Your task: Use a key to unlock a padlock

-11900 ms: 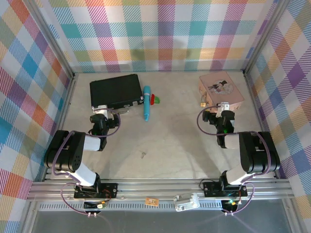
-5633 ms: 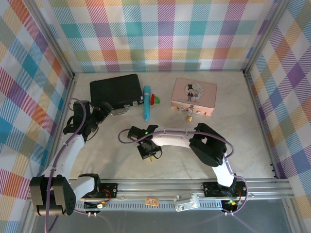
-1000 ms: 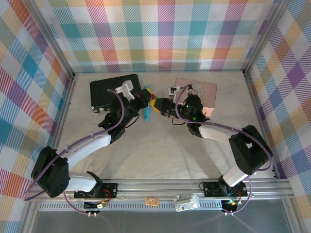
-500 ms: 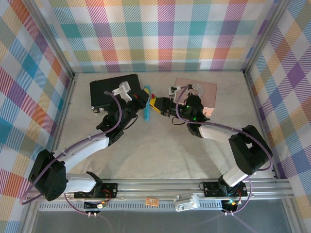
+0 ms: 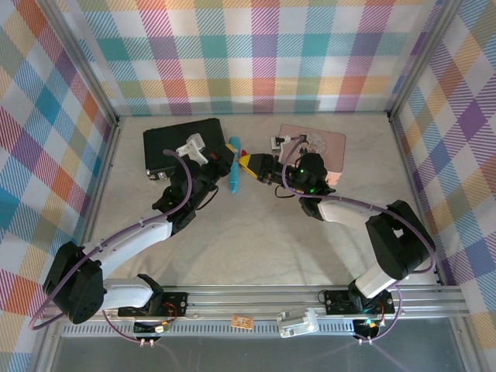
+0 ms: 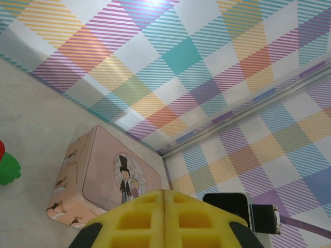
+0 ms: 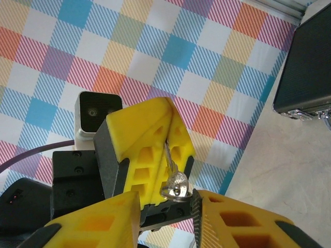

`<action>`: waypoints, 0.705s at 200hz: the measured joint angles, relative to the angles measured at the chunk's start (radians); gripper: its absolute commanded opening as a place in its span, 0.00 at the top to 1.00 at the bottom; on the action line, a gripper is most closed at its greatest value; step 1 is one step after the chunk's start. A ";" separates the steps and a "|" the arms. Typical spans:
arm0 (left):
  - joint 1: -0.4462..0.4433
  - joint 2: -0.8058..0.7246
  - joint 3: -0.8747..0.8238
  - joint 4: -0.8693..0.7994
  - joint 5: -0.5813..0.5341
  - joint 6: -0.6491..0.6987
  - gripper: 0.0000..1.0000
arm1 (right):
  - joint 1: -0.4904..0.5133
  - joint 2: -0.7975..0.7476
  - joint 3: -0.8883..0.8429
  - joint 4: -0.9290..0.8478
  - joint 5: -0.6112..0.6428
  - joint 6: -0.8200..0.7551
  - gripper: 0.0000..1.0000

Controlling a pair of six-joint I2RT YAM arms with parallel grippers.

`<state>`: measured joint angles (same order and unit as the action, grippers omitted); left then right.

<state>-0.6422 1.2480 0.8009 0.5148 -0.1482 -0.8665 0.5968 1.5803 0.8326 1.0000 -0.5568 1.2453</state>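
Held up off the table, the small silver key (image 7: 175, 182) has its blade pinched between the yellow fingers (image 7: 150, 155) of my left gripper (image 7: 167, 142), which is shut on it. The key's round head and ring stick out between the parted jaws of my right gripper (image 7: 166, 200). The right-hand jaw touches the ring and the other stands clear. From above, the left gripper (image 5: 237, 160) and right gripper (image 5: 249, 163) meet tip to tip over the blue pen (image 5: 232, 183). In its own wrist view the left gripper (image 6: 164, 194) is pressed shut. The padlock is hidden.
A black case (image 5: 180, 144) lies at the back left, its latch edge (image 7: 310, 67) in the right wrist view. The pink picture tin (image 5: 329, 142) sits at the back right under my right arm, its lid (image 6: 103, 173) facing the left wrist camera. Checked walls enclose the table.
Over the last second my left arm has drawn back a little to the left with the key, and the right gripper has hardly moved. The two stay tip to tip.
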 measured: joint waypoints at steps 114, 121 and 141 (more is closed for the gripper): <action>-0.006 -0.010 -0.012 0.000 0.000 -0.035 1.00 | 0.000 0.090 0.034 0.092 -0.013 0.064 0.93; -0.006 -0.011 -0.012 0.000 -0.001 -0.035 0.97 | 0.000 0.093 0.034 0.097 -0.014 0.067 0.94; -0.005 -0.024 -0.013 -0.018 -0.001 -0.041 0.75 | 0.000 0.094 0.034 0.095 -0.018 0.066 0.95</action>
<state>-0.6472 1.2243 0.7876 0.4969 -0.1490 -0.9073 0.5972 1.6741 0.8661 1.0954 -0.5747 1.3117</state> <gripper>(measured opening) 0.129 0.062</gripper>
